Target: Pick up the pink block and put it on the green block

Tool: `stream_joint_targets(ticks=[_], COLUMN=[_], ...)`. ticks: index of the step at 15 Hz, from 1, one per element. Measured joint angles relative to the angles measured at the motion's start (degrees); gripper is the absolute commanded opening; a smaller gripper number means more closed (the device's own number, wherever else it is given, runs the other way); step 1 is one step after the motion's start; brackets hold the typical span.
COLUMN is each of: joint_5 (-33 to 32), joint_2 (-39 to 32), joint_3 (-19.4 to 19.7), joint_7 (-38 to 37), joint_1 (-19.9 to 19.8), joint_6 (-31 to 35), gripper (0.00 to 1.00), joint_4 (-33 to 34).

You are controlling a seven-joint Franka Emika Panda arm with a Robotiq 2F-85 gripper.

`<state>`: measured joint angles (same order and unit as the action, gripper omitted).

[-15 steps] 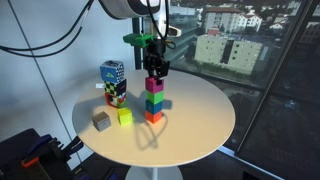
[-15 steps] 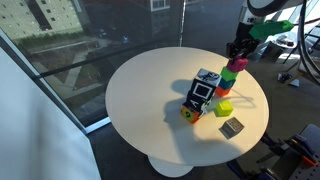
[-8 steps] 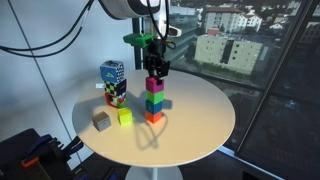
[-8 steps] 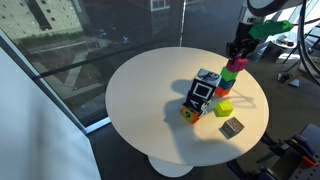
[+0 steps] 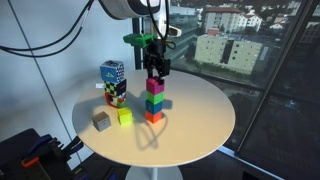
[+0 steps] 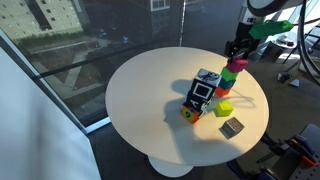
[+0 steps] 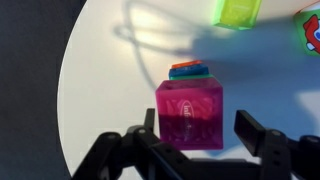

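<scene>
The pink block (image 5: 155, 86) (image 6: 232, 65) tops a stack on the round white table (image 5: 200, 125). The green block (image 5: 154, 101) (image 6: 228, 78) lies directly under it, above a blue-teal cube and a red-orange cube. In the wrist view the pink block (image 7: 190, 112) fills the middle, with thin edges of the lower cubes peeking out beyond it. My gripper (image 5: 155, 72) (image 6: 236, 55) (image 7: 198, 122) straddles the pink block from above and is open. One finger (image 7: 250, 128) stands clearly apart from the cube, and the other sits close to its opposite side.
A multicoloured tower of patterned cubes (image 5: 113, 82) (image 6: 203, 92) stands beside the stack. A lime cube (image 5: 125, 116) (image 6: 224, 109) (image 7: 238, 12) and a grey-brown cube (image 5: 101, 120) (image 6: 231, 127) lie near the table's edge. Dark windows and floor surround the table (image 6: 140, 90).
The jaws look slightly wider round the pink block than before. The arm and the stack have stayed where they were.
</scene>
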<state>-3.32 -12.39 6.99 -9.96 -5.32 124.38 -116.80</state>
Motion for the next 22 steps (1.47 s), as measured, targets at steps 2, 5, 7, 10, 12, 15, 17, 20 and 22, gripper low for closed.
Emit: stream_joint_targets(ticks=[2, 5, 7, 10, 12, 15, 17, 20, 22], joint_5=[0.0, 0.0, 0.0, 0.0, 0.0, 0.2, 0.5, 0.9, 0.9], joint_2=[0.0, 0.0, 0.2, 0.8, 1.5, 2.9, 4.0, 5.8, 7.2], joint_3=[0.0, 0.0, 0.0, 0.0, 0.0, 0.0, -0.1, -0.1, -0.1], joint_7=[0.0, 0.0, 0.0, 0.0, 0.0, 0.2, 0.8, 2.6, 4.0], joint_1=[0.0, 0.0, 0.0, 0.0, 0.0, 0.0, 0.0, 0.0, -0.1], joint_6=[0.0, 0.0, 0.0, -0.3, -0.8, -2.0, -3.7, -7.3, -9.7], gripper=[1.0, 1.0, 1.0, 1.0, 1.0, 1.0, 1.0, 1.0, 1.0], joint_4=[0.0, 0.0, 0.1, 0.4, 0.6, 0.7, 0.8, 1.0, 1.1])
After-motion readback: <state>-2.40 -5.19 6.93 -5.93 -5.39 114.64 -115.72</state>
